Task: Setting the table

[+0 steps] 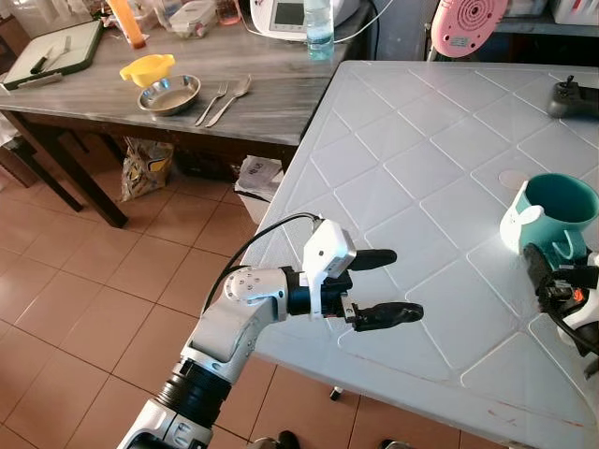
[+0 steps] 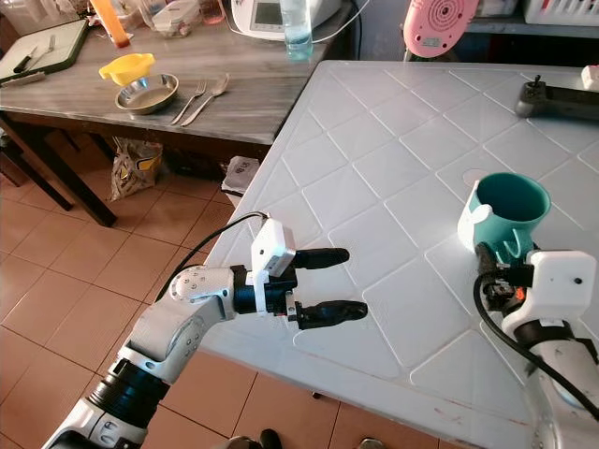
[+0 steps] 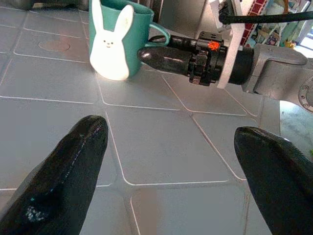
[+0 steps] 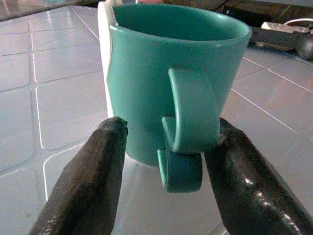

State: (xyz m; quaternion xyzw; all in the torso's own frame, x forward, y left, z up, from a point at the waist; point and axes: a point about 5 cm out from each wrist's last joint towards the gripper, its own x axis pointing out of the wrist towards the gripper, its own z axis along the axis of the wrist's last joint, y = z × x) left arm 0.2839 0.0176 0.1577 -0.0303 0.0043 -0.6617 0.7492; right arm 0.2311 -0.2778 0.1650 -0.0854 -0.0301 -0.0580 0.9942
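- Right gripper (image 4: 164,171), right wrist view: two black fingers (image 4: 90,181) spread apart, one on each side of the handle of the teal mug (image 4: 166,63); nothing clamped. Mug upright on the white table (image 4: 58,88), handle facing the gripper, its lower curl between the fingers. Judged step: taking hold of the mug. To do it well, close squarely on the handle or slide further along the mug body before squeezing, keeping the fingertips off the tabletop so the mug does not skid or tip.
- Left gripper (image 3: 171,166), left wrist view: fingers wide apart, empty, hovering over bare table tiles. Mug stands beyond it with its white rabbit face (image 3: 111,41) turned this way; one right gripper finger lies just beside the mug's handle side.
- Left eye view: left gripper (image 1: 393,285) held over the table's near edge, well apart from the mug (image 1: 552,217); right gripper (image 1: 547,271) just beside the mug on its near side. Mug sits near the table's right-hand side.
- Right eye view: same layout; mug (image 2: 505,213) upright with right gripper (image 2: 496,267) touching or nearly touching its handle, which of the two cannot be told. On the wooden side table (image 2: 253,94) well beyond the mug: metal bowl (image 2: 147,93), yellow dish (image 2: 127,66), fork (image 2: 190,99) and spoon (image 2: 210,94), judged still to be brought over.
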